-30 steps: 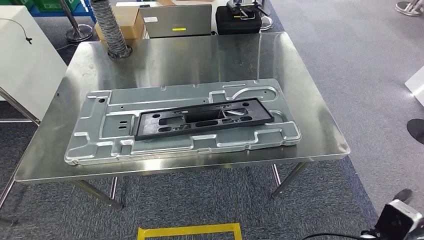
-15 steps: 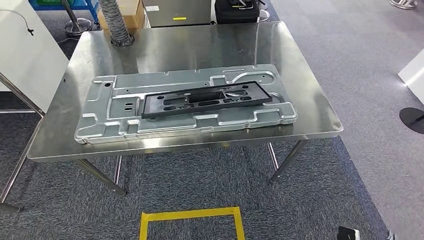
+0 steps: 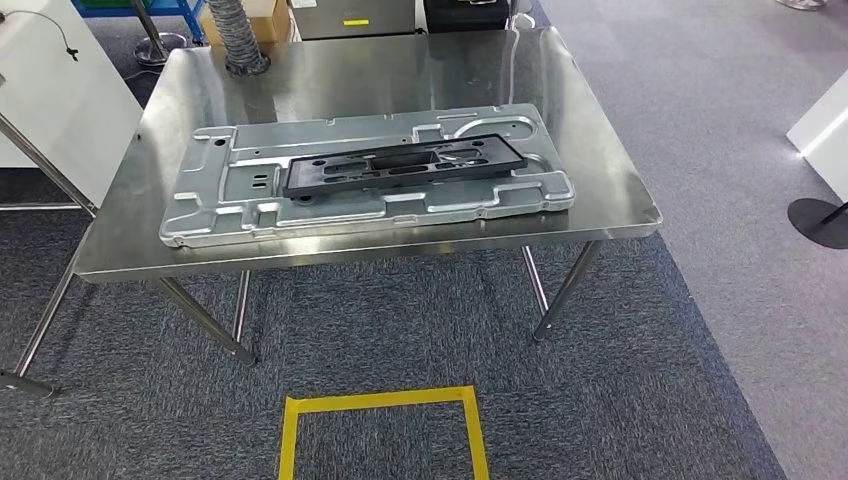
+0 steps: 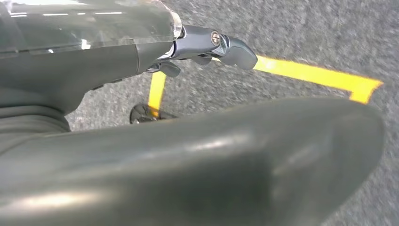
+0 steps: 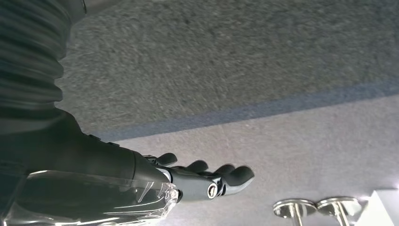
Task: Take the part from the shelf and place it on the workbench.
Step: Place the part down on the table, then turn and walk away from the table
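A long black plastic frame part (image 3: 402, 164) lies on top of a large stamped silver metal panel (image 3: 250, 205), which rests flat on the steel workbench (image 3: 380, 70). My left hand (image 4: 207, 47) hangs over the grey carpet beside a yellow tape line (image 4: 310, 75), fingers loosely extended and holding nothing. Over the carpet my right hand (image 5: 207, 179) hangs too, fingers stretched out and apart, with nothing in it. Both hands are well away from the bench.
A yellow tape square (image 3: 380, 430) marks the carpet in front of the bench. A ribbed hose (image 3: 238, 35) stands on the back left of the bench, and boxes stand behind it. A white panel (image 3: 50, 100) is at the left, a white object (image 3: 822, 125) and black base (image 3: 820, 222) at the right.
The whole view has shifted: the bench now sits higher and smaller in the picture and more floor with the yellow square shows. The parts on the bench have not moved.
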Action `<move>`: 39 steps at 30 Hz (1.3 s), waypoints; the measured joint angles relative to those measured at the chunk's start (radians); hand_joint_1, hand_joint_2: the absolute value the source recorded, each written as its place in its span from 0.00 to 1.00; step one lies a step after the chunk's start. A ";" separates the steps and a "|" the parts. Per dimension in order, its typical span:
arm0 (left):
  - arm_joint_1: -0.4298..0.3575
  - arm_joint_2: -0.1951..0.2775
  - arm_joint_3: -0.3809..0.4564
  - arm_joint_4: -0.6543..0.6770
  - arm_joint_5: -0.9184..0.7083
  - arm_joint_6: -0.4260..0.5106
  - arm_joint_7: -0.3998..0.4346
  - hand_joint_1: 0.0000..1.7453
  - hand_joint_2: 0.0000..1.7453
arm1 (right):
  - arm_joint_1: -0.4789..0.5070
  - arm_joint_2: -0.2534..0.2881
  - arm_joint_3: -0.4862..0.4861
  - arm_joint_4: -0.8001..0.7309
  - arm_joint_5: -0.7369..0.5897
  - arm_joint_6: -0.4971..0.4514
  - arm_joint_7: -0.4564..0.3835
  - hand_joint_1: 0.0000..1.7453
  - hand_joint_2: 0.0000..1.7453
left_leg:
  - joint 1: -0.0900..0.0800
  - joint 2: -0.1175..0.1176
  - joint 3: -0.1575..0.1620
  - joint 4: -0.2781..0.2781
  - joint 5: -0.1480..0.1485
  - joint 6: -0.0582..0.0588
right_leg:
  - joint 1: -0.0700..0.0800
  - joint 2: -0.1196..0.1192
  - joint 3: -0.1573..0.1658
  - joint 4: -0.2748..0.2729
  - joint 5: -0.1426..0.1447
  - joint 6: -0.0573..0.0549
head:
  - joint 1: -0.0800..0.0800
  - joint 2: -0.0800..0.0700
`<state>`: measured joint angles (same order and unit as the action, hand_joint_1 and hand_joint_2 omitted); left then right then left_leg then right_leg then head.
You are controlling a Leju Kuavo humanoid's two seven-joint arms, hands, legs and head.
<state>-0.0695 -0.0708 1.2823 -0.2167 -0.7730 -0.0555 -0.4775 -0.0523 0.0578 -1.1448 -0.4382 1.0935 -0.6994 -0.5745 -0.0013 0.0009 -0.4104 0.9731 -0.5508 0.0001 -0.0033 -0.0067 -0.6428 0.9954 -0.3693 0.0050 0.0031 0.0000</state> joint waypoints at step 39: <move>-0.020 0.009 -0.054 0.002 -0.088 -0.001 0.072 0.00 0.00 | -0.018 0.054 0.049 0.229 0.245 0.055 0.312 0.00 1.00 | 0.002 0.014 -0.049 -0.017 0.045 0.044 | -0.004 0.002 -0.046 0.128 -0.134 0.031 | 0.001 0.000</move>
<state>-0.0891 -0.0616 1.2282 -0.2148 -0.8613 -0.0566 -0.4060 -0.0699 0.1121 -1.0955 -0.2091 1.3381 -0.6444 -0.2628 0.0002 0.0153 -0.4595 0.9565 -0.5062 0.0444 -0.0075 -0.0046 -0.6889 1.1230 -0.5036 0.0356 0.0037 0.0000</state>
